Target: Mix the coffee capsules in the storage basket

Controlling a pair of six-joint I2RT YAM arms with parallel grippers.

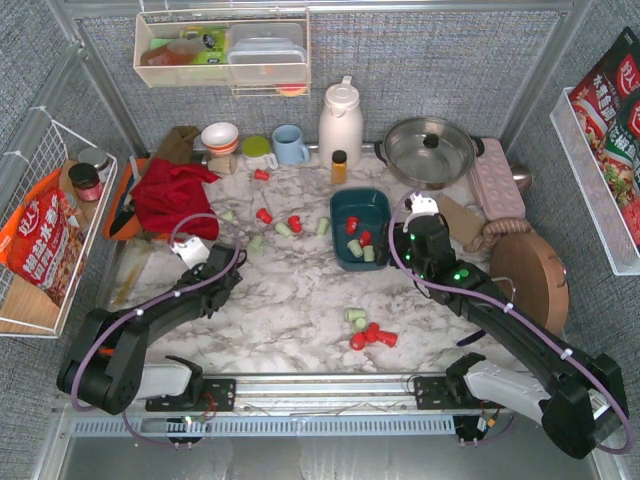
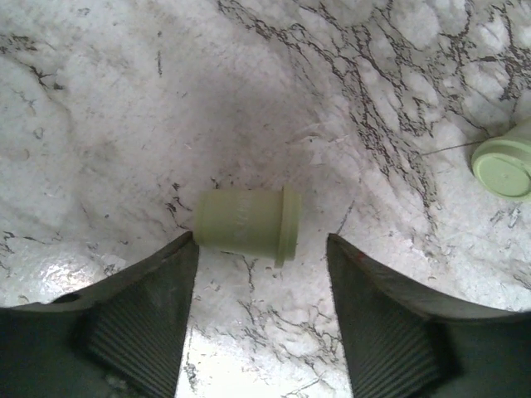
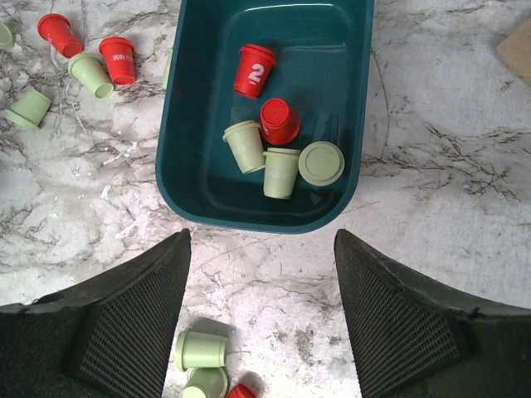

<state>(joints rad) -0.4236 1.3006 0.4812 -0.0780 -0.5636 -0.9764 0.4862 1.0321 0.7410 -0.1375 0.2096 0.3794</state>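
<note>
**Green capsule lies sideways at the left claw's mouth**

The pale green capsule (image 2: 245, 224) lies on its side on the marble surface (image 2: 108, 116). Its long axis runs crosswise to the left claw (image 2: 259, 239), with the flanged rim toward the wrist view's right. It sits just ahead of the fingertips, which are spread wide and hold nothing. The right claw (image 3: 261, 235), also spread and empty, hovers at the near rim of the storage basket (image 3: 187, 124), which holds five coffee capsules (image 3: 281, 172).

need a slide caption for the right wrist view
Open jaws facing the teal storage basket holding two red and three green coffee capsules

green capsule (image 2: 504, 168) cropped at edge, red capsule (image 3: 241, 391) likewise
</note>
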